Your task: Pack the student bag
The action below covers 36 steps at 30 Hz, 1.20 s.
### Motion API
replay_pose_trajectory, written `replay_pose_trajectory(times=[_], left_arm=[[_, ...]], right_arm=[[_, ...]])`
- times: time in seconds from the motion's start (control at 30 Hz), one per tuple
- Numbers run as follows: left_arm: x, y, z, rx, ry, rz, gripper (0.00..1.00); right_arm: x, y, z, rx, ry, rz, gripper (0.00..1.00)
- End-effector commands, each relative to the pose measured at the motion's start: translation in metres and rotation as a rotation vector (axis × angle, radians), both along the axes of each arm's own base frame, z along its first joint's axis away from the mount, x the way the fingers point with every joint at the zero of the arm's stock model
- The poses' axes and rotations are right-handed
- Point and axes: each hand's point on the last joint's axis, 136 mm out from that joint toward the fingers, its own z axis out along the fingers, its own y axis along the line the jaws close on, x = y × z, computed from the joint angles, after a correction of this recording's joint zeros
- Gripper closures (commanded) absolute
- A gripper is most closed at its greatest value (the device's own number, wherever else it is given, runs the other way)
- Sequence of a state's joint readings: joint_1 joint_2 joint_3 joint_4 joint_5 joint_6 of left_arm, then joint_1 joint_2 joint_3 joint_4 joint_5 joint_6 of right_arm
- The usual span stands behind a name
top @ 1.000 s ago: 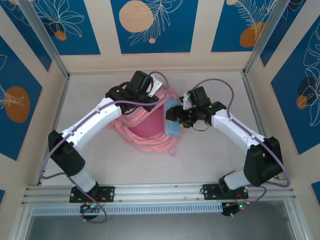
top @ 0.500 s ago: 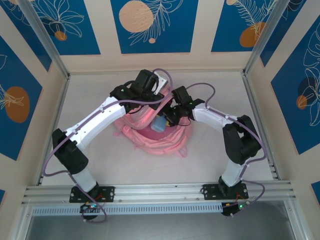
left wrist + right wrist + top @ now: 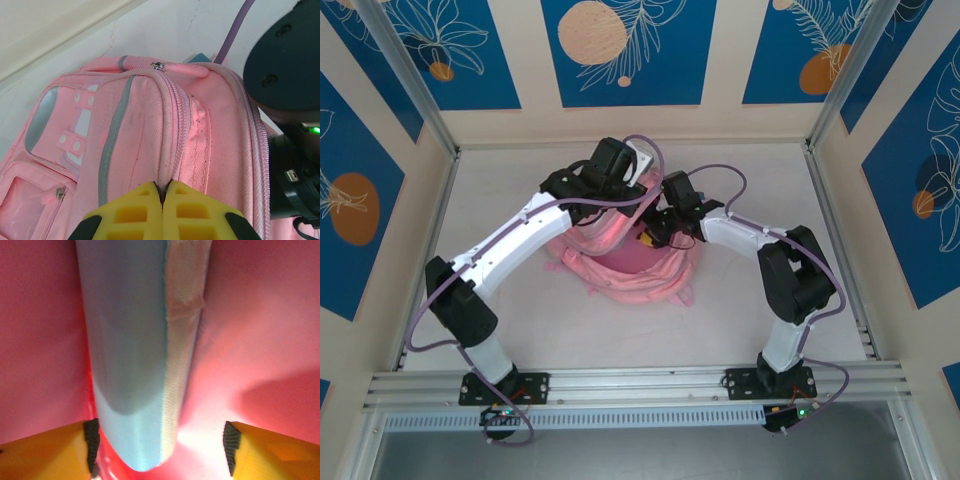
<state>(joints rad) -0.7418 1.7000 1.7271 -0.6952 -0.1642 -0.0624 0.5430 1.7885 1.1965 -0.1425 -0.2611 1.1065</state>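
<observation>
The student bag (image 3: 630, 275) is a pink backpack lying mid-table under both arms. My left gripper (image 3: 163, 192) is shut on the fabric edge beside the bag's (image 3: 135, 130) zip, holding the opening up. From above, the left gripper (image 3: 620, 198) sits at the bag's far rim. My right gripper (image 3: 650, 236) reaches into the opening from the right. Inside the bag's pink lining (image 3: 260, 315), a light-blue pencil case (image 3: 130, 340) lies between the spread jaws of the right gripper (image 3: 160, 445). The case sits next to the left finger, with a wide gap to the right one.
The black body of the right arm (image 3: 285, 65) crowds the bag's right side, close to my left wrist. A purple cable (image 3: 235, 30) hangs over the bag's top. Cage walls and metal posts (image 3: 830, 110) ring the table; bare tabletop (image 3: 740, 310) lies in front of the bag.
My right gripper moved left from beside the bag into its opening, carrying the blue pencil case, which is now inside and hidden from above. The left arm shifted slightly right, still holding the bag.
</observation>
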Motion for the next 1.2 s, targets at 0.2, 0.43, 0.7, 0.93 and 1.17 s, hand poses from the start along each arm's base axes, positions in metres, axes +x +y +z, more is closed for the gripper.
replay_pose_trajectory(times=[0.2, 0.43, 0.7, 0.93, 1.17], left_arm=[[0.010, -0.019, 0.046, -0.132, -0.093, -0.011, 1.00], [0.010, -0.017, 0.044, -0.125, -0.088, -0.004, 1.00], [0.013, -0.017, 0.033, -0.120, -0.062, 0.007, 1.00], [0.013, -0.023, 0.017, -0.146, 0.007, 0.022, 1.00], [0.004, -0.025, 0.009, -0.215, 0.099, 0.038, 0.49]], right_arm=[[0.010, 0.020, 0.005, 0.060, -0.038, 0.028, 0.71], [0.021, 0.037, 0.008, 0.101, -0.061, 0.060, 0.83], [-0.014, -0.001, 0.016, 0.010, -0.092, 0.037, 0.71], [-0.066, -0.072, 0.006, -0.163, 0.007, -0.083, 0.57], [-0.086, -0.146, 0.029, -0.278, -0.062, -0.286, 0.40]])
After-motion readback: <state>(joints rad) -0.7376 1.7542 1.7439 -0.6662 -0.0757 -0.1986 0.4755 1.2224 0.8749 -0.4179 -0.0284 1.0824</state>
